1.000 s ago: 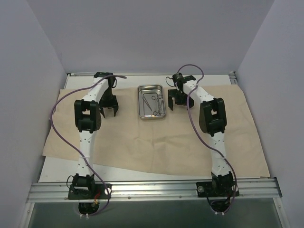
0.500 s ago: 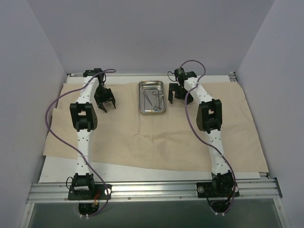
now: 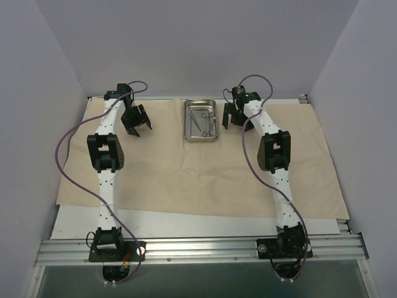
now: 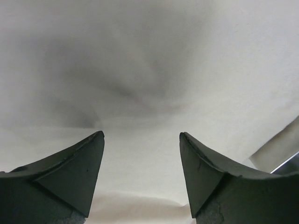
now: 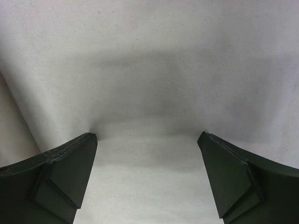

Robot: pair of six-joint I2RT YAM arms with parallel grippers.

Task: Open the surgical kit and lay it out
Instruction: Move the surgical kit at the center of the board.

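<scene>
Top external: beige wrap [image 3: 205, 167] spread flat, lightly creased.

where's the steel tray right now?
Top view: the steel tray sits centre, near the far edge of the cloth wrap, between the left gripper and the right gripper, closer to the right one. The instruments lie inside it.
</scene>
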